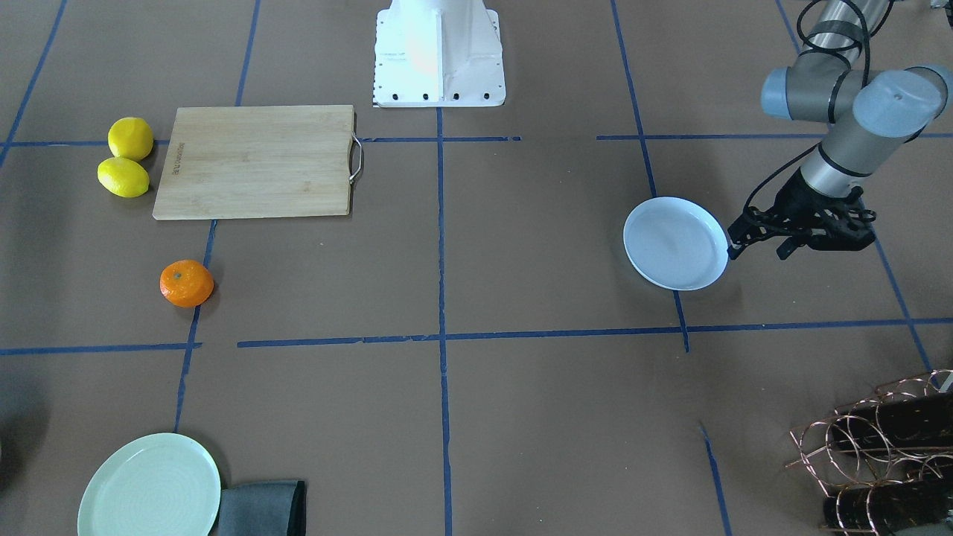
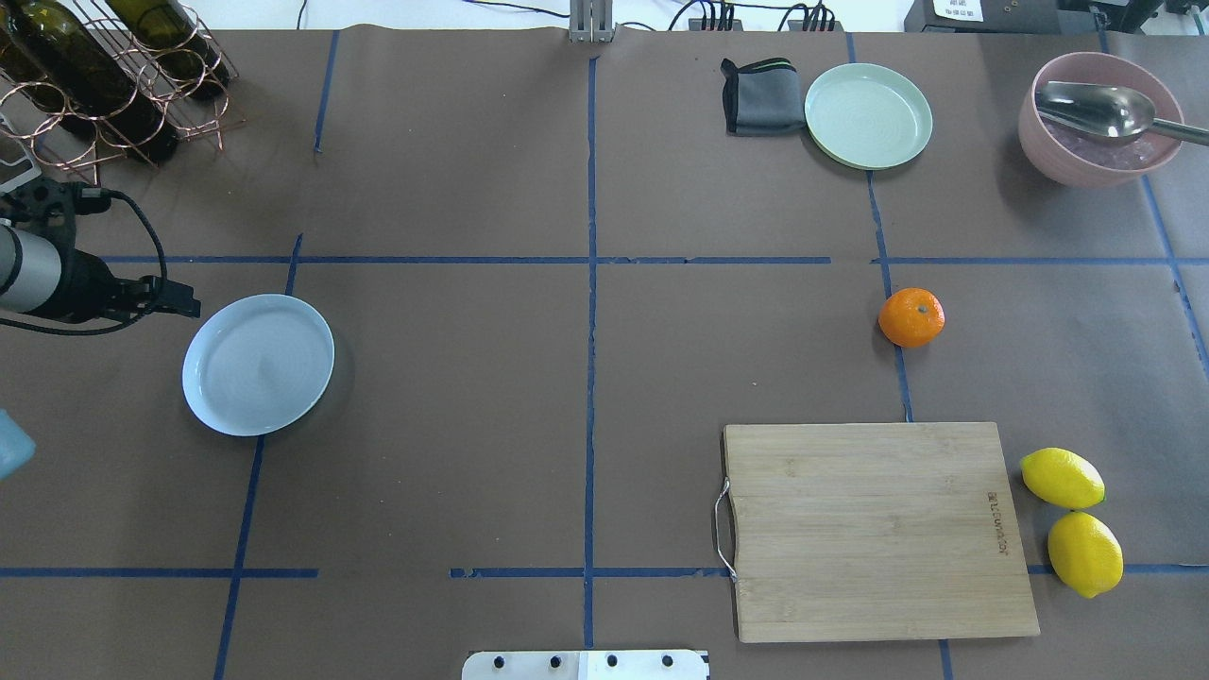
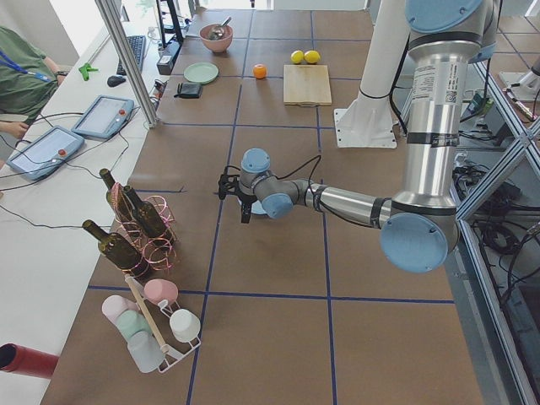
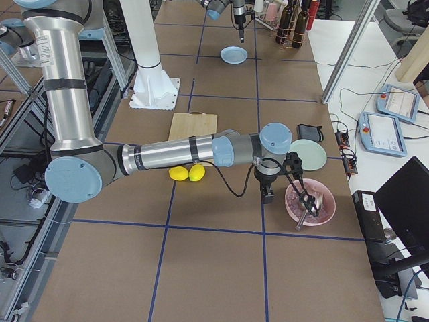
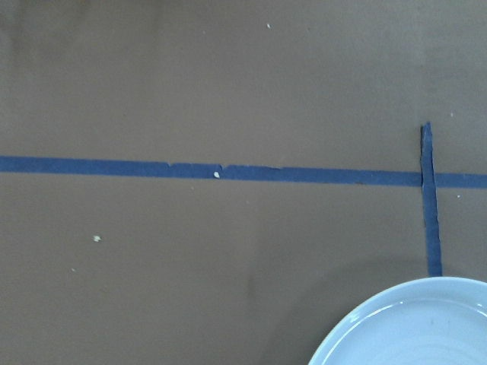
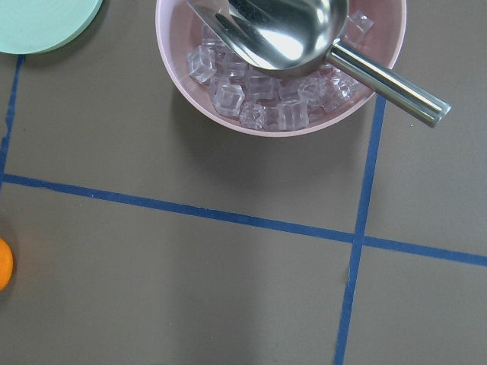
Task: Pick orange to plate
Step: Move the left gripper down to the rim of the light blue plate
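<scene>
The orange lies on the brown table on a blue tape line, on the robot's right side; it also shows as the orange and at the left edge of the right wrist view. The pale bluish plate sits bare on the left side. My left gripper hovers just beside the plate's outer rim, fingers apart and nothing between them. The right gripper hangs near the pink bowl, a short way from the orange; it is open.
A wooden cutting board lies near the robot with two lemons beside it. At the far side are a green plate, a grey cloth and a pink bowl of ice with a metal scoop. A wine rack stands far left.
</scene>
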You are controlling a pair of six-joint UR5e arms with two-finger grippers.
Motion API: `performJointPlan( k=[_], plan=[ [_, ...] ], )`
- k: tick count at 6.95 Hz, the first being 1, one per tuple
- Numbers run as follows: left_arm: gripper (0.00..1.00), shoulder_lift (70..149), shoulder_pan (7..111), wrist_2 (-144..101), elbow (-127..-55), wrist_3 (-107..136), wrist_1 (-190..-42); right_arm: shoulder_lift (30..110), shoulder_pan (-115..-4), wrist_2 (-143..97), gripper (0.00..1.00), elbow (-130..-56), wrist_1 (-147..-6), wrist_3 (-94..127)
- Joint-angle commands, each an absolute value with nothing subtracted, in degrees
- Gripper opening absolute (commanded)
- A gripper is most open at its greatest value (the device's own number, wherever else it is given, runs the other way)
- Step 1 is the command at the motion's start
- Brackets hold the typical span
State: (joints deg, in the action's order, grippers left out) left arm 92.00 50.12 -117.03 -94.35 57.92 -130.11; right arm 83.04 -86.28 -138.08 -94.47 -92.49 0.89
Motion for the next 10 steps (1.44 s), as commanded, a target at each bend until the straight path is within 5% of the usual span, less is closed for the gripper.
performJointPlan(
  k=[1,5,9,10],
  plan=[
    [0.97,92.0,47.0,-115.1,-94.3,59.1,-130.1,82.9,-86.2,-138.1,1.0,-94.6,-92.5,1.7],
    [0.72,91.1,45.9,-114.2,-94.2,59.0,-130.0,82.9,-86.2,-138.2,1.0,-94.6,-92.5,1.8],
    [0.62,91.1,44.1,-113.6,-94.2,58.8,-129.9,82.9,-86.2,-138.3,1.0,-94.4,-92.5,1.8],
    [0.42,91.1,44.1,-113.6,-94.3,58.8,-129.9,82.9,-86.2,-138.3,1.0,-94.5,-92.5,1.8]
  ],
)
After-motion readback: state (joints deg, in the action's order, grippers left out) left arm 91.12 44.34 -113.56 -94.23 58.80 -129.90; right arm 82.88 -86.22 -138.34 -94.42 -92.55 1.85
